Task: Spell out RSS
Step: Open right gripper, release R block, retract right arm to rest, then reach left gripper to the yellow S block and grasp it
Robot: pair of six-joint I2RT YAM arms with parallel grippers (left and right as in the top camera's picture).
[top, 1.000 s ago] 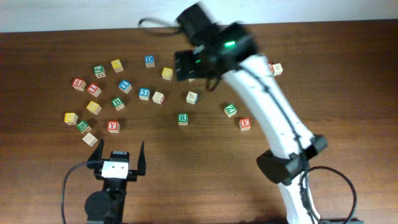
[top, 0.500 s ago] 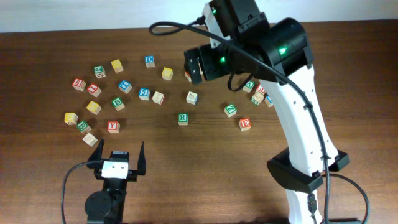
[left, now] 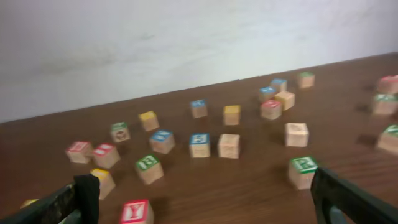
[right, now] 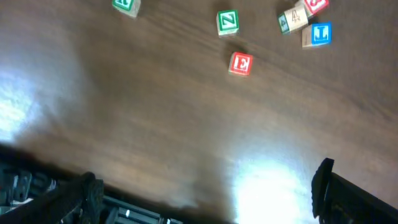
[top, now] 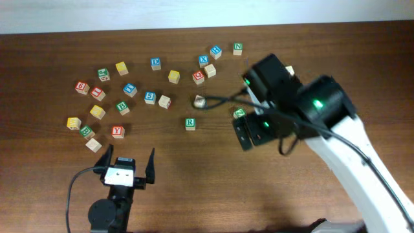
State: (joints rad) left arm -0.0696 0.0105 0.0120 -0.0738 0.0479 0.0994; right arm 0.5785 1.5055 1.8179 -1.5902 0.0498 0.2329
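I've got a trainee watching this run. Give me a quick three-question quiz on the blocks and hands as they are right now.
1. True or false: the left hand holds a block.
2. What colour is the top face of the R block? A red, B green, C blue.
3. Fill in: in the right wrist view, the red block just below the Z block shows the letter ___.
Key: 1 false; 2 B; 3 E.
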